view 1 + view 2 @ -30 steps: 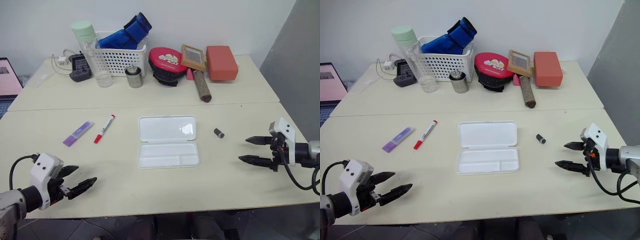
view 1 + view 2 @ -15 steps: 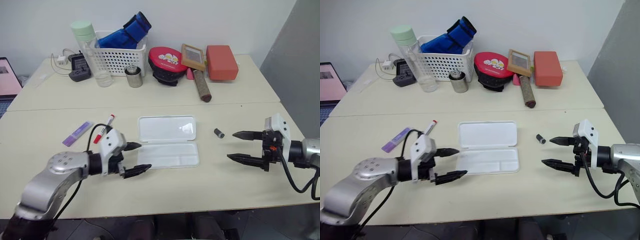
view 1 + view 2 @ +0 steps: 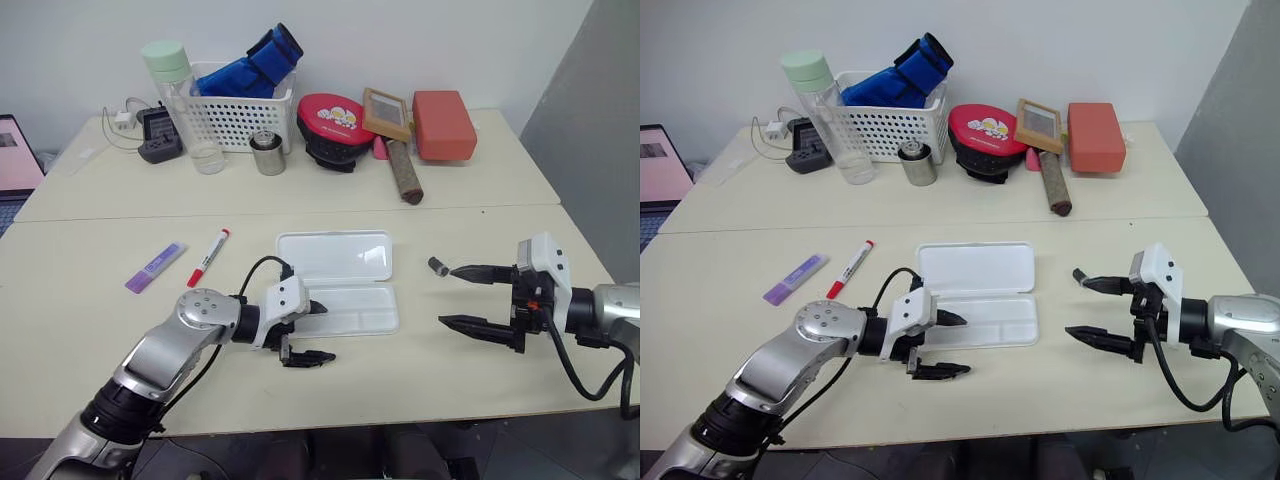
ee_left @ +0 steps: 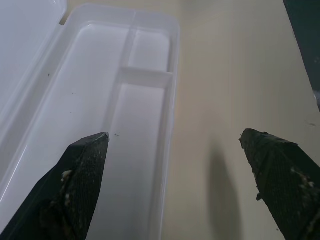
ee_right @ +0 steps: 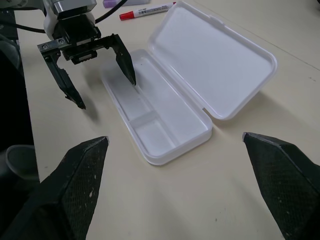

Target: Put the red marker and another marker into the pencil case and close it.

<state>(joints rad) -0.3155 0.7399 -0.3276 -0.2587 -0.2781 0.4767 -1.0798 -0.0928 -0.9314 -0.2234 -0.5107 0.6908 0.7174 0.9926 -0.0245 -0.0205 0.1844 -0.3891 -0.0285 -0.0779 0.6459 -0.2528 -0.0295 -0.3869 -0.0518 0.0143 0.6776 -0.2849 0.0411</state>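
While pencil case [image 3: 336, 283] lies open | left tool [image 3: 312, 332] spread wide, empty, over its tray edge | right tool [image 3: 461, 297] wide, empty

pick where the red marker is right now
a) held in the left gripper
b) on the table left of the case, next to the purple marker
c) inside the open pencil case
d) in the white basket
b: the red marker lies on the table beside the purple marker, left of the open, empty pencil case; the left gripper is open and holds nothing.

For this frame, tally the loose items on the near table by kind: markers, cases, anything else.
Markers: 2, the red marker and the purple marker
Cases: 1, the open white pencil case
Other: 1, a small dark cylinder
Total: 4
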